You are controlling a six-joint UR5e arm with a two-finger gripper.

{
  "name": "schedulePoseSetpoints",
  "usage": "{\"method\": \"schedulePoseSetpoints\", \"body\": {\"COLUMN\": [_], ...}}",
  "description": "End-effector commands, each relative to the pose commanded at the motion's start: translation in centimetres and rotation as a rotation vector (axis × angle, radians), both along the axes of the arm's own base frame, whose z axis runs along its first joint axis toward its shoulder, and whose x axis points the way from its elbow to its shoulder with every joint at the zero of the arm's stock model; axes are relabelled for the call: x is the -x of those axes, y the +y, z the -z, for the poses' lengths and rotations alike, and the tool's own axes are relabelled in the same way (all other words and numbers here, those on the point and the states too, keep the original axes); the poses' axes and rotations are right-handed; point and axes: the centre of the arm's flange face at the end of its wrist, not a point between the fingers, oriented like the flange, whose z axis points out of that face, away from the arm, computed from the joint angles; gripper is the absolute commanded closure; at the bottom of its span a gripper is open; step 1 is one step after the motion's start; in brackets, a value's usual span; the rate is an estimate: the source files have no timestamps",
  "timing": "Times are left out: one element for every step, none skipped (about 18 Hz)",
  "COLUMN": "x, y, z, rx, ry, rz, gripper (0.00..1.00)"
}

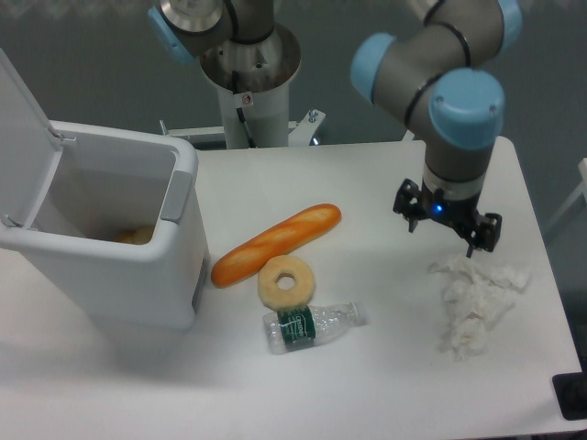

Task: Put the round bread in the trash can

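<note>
My gripper (448, 226) hangs at the right of the frame, fingers spread with nothing between them, just above the crumpled tissue (477, 302). The round bread (135, 236) lies inside the trash can (110, 275) at the left, only a golden sliver showing over the rim, lid flipped up. In the middle of the table (385, 385) the baguette (275, 243) lies diagonal, touching the ring-shaped bread (286, 281), with a plastic bottle (315, 325) just below that.
</note>
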Motion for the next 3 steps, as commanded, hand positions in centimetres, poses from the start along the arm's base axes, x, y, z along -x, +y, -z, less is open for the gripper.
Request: {"method": "schedulePoseSetpoints", "body": {"x": [0.05, 0.13, 0.17], "y": [-0.06, -0.11, -0.21], "z": [0.00, -0.07, -0.17], "rx": [-0.003, -0.005, -0.005], "ry": [-0.001, -0.001, 0.001], "rz": [-0.001, -0.002, -0.004], "gripper": [0.00, 0.00, 0.00]}}
